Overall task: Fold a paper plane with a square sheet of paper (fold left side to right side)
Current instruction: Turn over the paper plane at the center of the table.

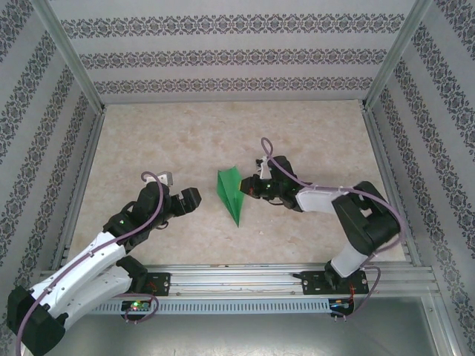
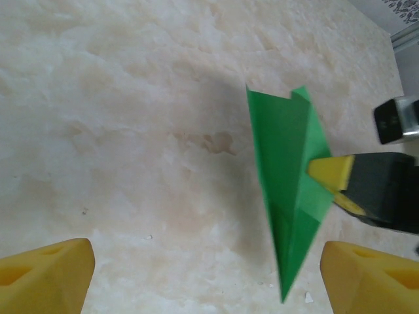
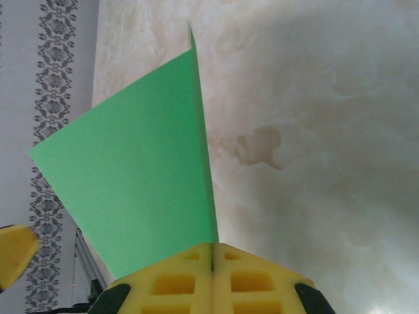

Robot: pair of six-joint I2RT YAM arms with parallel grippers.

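- Closest to the eye, the right gripper (image 3: pixel 213 265) has its yellow jaws pressed together, clamped on a side fold of the paper plane (image 3: pixel 144 176), whose bright green flap rises from the seam between them.
- Seen from above, the paper plane (image 1: pixel 231 194) is near the middle of the table (image 1: pixel 312 133). It is a slim dart with its sharp nose towards the table's near edge and its wider, notched tail towards the far edge. I cannot tell whether it rests on the table or is lifted off it.
- From the table's right half, the right gripper (image 1: pixel 249 185) reaches in to the plane's side.
- Left of the table's middle, the left gripper (image 1: pixel 191 200) has its jaws wide apart and holds nothing. From its own camera, one yellow fingertip (image 2: pixel 46 278) shows at each lower corner, and the plane's nose (image 2: pixel 283 288) sits between them, touching neither.
- Pale marble-look tabletop lies bare all around, with the widest free room across the table's far half.
- Metal frame rails (image 1: pixel 245 276) run along the table's edges, and patterned wallpaper walls (image 1: pixel 223 55) stand behind them.
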